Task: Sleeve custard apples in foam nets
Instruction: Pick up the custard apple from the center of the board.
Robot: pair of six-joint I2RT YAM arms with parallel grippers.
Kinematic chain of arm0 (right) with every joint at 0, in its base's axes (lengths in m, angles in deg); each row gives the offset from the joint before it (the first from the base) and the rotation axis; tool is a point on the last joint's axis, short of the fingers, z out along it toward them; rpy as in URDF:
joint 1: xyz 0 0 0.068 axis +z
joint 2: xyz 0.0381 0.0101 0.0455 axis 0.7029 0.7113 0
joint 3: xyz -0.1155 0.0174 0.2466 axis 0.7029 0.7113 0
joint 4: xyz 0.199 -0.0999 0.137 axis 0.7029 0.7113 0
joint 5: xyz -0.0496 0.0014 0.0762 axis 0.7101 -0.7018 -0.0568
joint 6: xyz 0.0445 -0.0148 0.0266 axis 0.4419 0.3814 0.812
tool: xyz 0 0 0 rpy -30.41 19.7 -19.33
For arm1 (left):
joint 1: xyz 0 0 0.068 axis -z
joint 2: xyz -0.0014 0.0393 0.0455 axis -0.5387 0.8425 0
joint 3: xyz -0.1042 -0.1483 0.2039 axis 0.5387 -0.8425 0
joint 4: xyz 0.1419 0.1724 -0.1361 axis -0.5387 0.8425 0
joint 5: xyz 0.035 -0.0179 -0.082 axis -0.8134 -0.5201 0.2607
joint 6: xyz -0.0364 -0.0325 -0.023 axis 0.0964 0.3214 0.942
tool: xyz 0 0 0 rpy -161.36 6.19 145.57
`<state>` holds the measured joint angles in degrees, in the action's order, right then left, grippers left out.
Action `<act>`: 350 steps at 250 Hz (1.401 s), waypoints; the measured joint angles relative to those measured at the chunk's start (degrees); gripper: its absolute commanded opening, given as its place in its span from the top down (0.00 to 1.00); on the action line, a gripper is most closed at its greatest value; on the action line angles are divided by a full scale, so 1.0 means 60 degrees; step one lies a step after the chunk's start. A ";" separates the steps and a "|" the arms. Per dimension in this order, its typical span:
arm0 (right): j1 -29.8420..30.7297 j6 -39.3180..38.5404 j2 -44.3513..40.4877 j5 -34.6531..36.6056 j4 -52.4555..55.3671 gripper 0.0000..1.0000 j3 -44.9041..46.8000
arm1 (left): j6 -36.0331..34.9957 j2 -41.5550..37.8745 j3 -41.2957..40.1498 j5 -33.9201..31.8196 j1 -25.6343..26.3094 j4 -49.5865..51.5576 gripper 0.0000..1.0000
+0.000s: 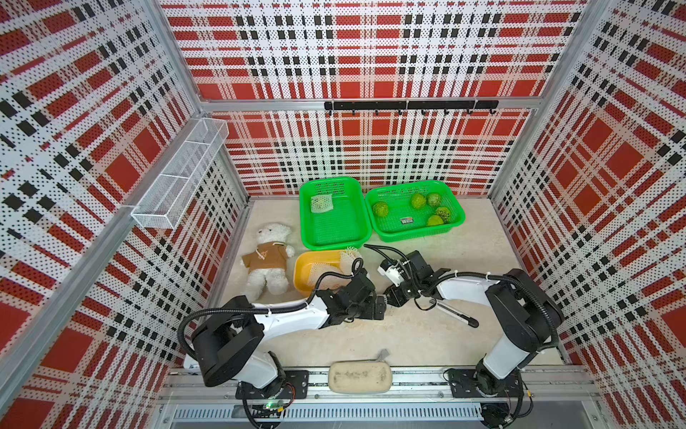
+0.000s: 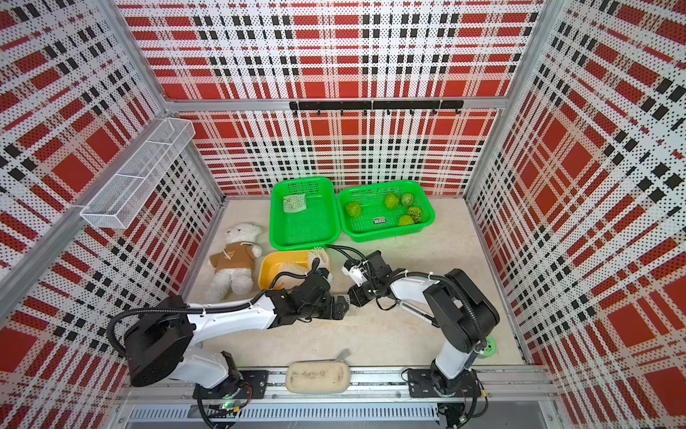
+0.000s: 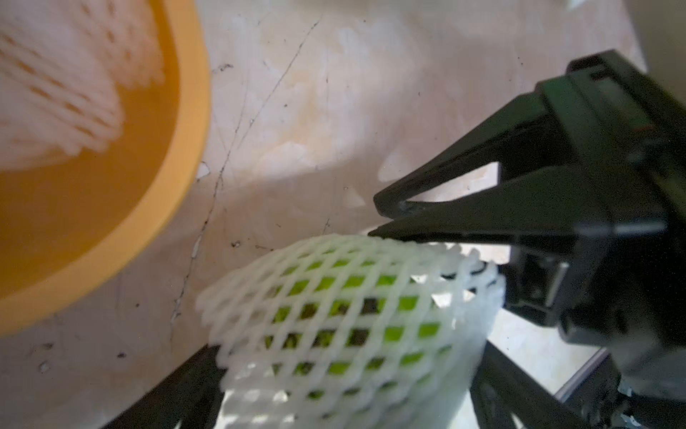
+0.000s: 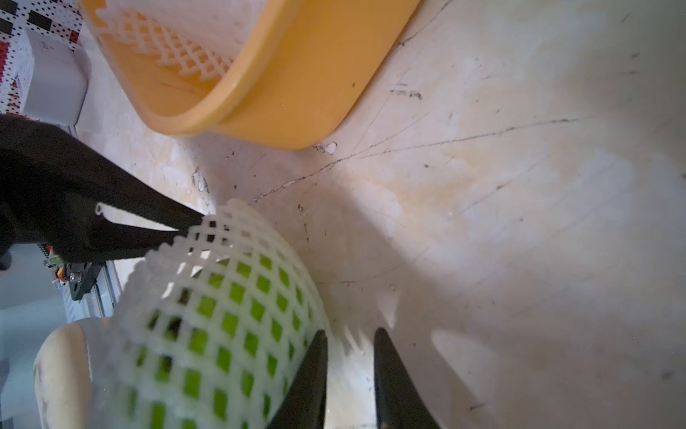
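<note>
**Seating the net over the fruit.** The left gripper's (image 3: 352,347) black fingers (image 3: 185,382) stand spread wide. Their tips appear to sit inside the mouth of the white diamond-mesh foam net (image 3: 334,293), stretching it round a bumpy yellow-green custard apple (image 4: 208,308). The right gripper's (image 4: 349,332) fingers (image 4: 312,375) are almost closed and are beside the net, with nothing between them.

The netted fruit sits between the two grippers at the centre of the scuffed beige tabletop (image 4: 519,185); whether it touches the surface I cannot tell.

To finish well, I judge, the right should pinch the rim and draw it straight past the fruit's widest part while the left holds the mouth wide. The left should then narrow and slide out without snagging mesh.

- **10 o'clock:** a yellow plastic tub (image 4: 282,122) of spare nets (image 4: 178,55).
- **12 o'clock:** a green slotted basket (image 1: 336,245) holding one sleeved fruit (image 1: 321,202).
- **1 o'clock:** a second green basket (image 1: 415,237) of bare fruits (image 1: 380,209).
</note>
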<state>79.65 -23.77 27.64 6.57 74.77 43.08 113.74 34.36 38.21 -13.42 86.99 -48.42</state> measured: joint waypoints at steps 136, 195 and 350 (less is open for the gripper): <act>-0.1213 0.1235 -0.0408 0.1996 0.1147 0.74 -0.0211 | -0.1388 0.2033 0.3406 -0.1395 0.0816 0.3938 0.01; -0.1548 0.1217 -0.1027 0.2299 0.1592 0.70 -0.0208 | -0.1661 0.2506 0.4681 -0.2452 0.1362 0.5592 0.01; -0.1829 0.0878 -0.1581 0.2353 0.2175 0.22 -0.0226 | -0.1719 0.3803 0.5570 -0.3544 0.2025 0.6834 0.24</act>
<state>68.67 -18.51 18.15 20.69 87.81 41.72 103.42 57.18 71.63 -34.68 99.14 -7.41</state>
